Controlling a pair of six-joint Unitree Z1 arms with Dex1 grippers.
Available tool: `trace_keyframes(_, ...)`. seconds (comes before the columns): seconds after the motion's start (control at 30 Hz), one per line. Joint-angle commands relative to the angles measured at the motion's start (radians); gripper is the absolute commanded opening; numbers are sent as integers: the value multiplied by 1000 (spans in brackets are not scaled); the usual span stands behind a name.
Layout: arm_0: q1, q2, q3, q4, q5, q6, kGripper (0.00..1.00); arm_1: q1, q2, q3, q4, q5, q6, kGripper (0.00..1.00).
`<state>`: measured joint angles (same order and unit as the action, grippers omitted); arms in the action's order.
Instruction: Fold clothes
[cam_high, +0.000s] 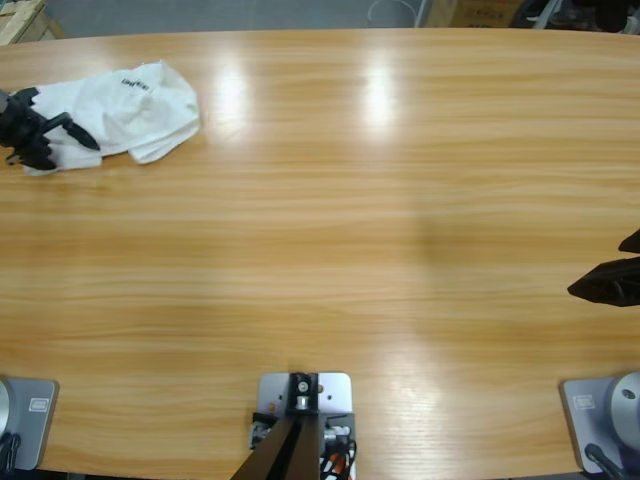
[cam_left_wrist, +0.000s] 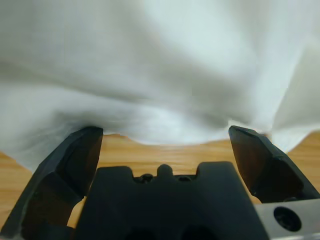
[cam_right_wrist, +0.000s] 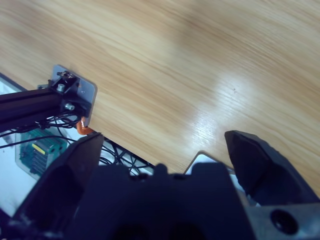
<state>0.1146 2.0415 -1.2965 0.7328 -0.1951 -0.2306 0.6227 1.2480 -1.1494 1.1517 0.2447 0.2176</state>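
hovering my left pincer (cam_high: 45, 140), jaws apart, at the left end of the crumpled shirt (cam_high: 125, 108), which is stretching rightward, while my right pincer (cam_high: 610, 280), also apart, is sitting far off.

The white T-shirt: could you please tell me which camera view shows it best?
The high view: the whole crumpled T-shirt lies at the table's far left, with the left claw at its edge. The left wrist view shows only fabric close up; the right wrist view shows none.
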Motion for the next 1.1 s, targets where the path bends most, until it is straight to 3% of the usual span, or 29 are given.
trace_keyframes(0.03, 44, 22, 48, 3, 34, -17, 1000, -14, -5, 39, -9, 21, -4, 1000)
trace_keyframes(0.3, -125, -270, 143, -30, -14, 15, 1000, -14, -17, 50, -30, 8, -7, 1000)
trace_keyframes(0.4, -258, -373, 183, -36, -23, 19, 1000, -14, -17, 73, -74, -2, -7, 1000)
trace_keyframes(0.5, -424, -452, 201, -35, -51, 31, 1000, 6, 7, 146, -221, -13, -7, 1000)
trace_keyframes(0.6, -619, -559, 217, -35, -90, 62, 1000, 80, 3, 184, -347, -93, -58, 1000)
trace_keyframes(0.7, -760, -610, 221, -19, 17, 101, 1000, 117, -9, 218, -439, -146, -149, 1000)
trace_keyframes(0.87, -917, -672, 238, 17, 236, 132, 1000, 129, -38, 305, -561, -80, -194, 1000)
trace_keyframes(0.93, -966, -686, 235, 15, 256, 130, 1000, 129, -16, 324, -568, -25, -226, 1000)
trace_keyframes(1.1, -1055, -665, 221, -6, 284, 89, 1000, 129, 27, 326, -595, -4, -256, 1000)
